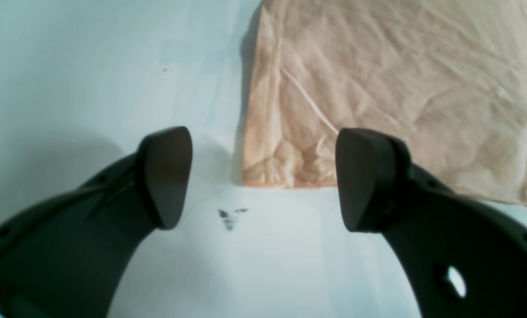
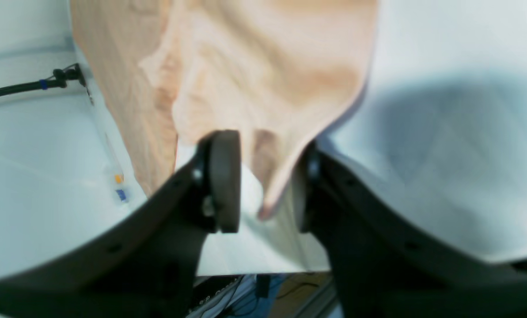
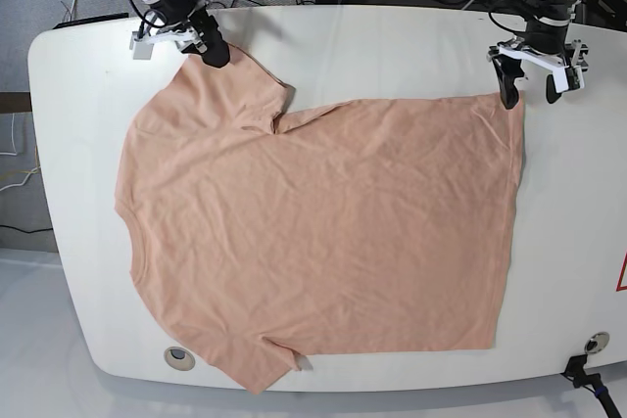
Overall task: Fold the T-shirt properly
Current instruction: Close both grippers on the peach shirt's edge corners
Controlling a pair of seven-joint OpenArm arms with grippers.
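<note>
Across the white table the T-shirt lies unfolded. Upper left, the right gripper pinches its sleeve; upper right, the left gripper gapes empty at a hem corner.

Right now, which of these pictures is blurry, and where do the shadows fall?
Right wrist view: soft and blurred, shirt smeared, broad grey shadow on the table. Left wrist view: sharper, creases clear, dark shadow along the shirt's edge. Base view: crisp and evenly lit.
</note>
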